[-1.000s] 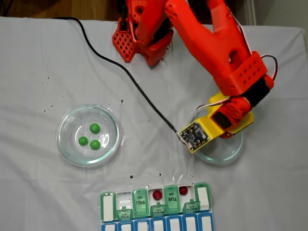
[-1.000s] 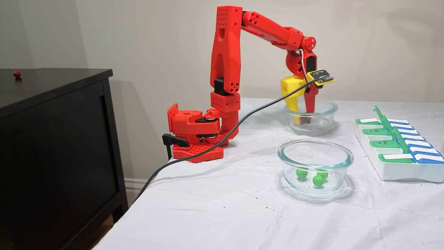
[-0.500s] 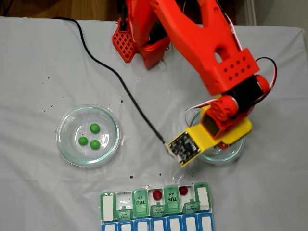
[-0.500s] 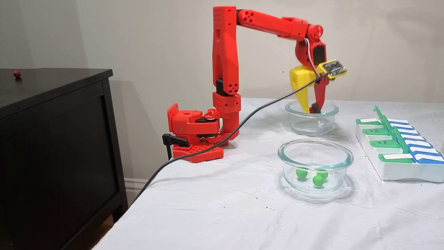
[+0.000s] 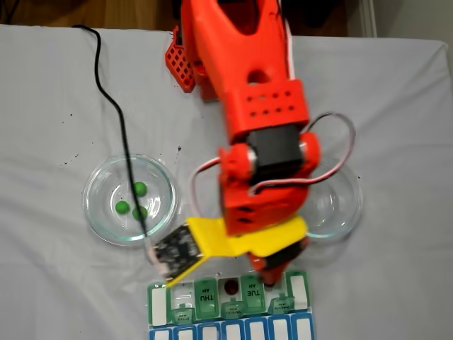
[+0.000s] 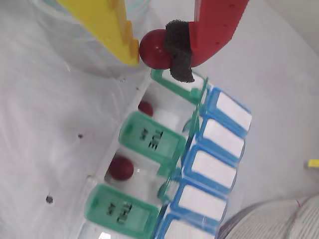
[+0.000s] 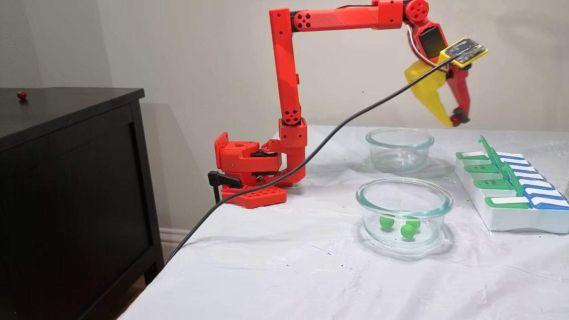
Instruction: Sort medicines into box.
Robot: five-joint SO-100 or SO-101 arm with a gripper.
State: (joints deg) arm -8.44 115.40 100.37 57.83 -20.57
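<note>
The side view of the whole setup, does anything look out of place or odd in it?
Yes: one dark red ball sits alone on the black cabinet, off the table and far from the pill organizer. Otherwise the three green balls lie in the near glass dish, and the gripper holds a red ball.

arm extended high, gripper clamped

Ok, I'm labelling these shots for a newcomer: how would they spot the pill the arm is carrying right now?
Start at the pill box with green and blue lids. Just above its open end hangs the gripper, one yellow finger and one red. The dark red pill is pinched between them in the air, while the two other red pills lie down in the white compartments.
</note>
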